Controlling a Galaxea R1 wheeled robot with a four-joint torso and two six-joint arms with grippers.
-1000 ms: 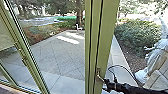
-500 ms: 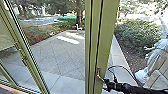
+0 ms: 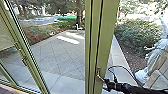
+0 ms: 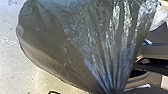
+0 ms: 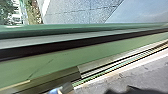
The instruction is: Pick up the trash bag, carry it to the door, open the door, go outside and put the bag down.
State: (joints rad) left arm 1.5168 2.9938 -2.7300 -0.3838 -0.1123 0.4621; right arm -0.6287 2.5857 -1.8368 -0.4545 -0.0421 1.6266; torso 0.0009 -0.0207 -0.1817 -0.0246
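Note:
In the head view my right gripper (image 3: 106,84) is at the metal handle (image 3: 99,75) of the green-framed door (image 3: 93,37), low on the upright; whether it grips the handle cannot be told. The green door frame (image 5: 62,58) runs across the right wrist view. The dark, shiny trash bag (image 4: 65,42) looms large in the left wrist view, its plastic drawn into tight folds at the neck, where my left gripper (image 4: 111,91) is shut on it.
Glass in a green frame (image 3: 27,53) stands at the left of the head view. Beyond lie a paved yard (image 3: 58,55), a bush (image 3: 138,35) and a tree trunk (image 3: 80,12). A pale draped shape (image 3: 156,53) is at the right.

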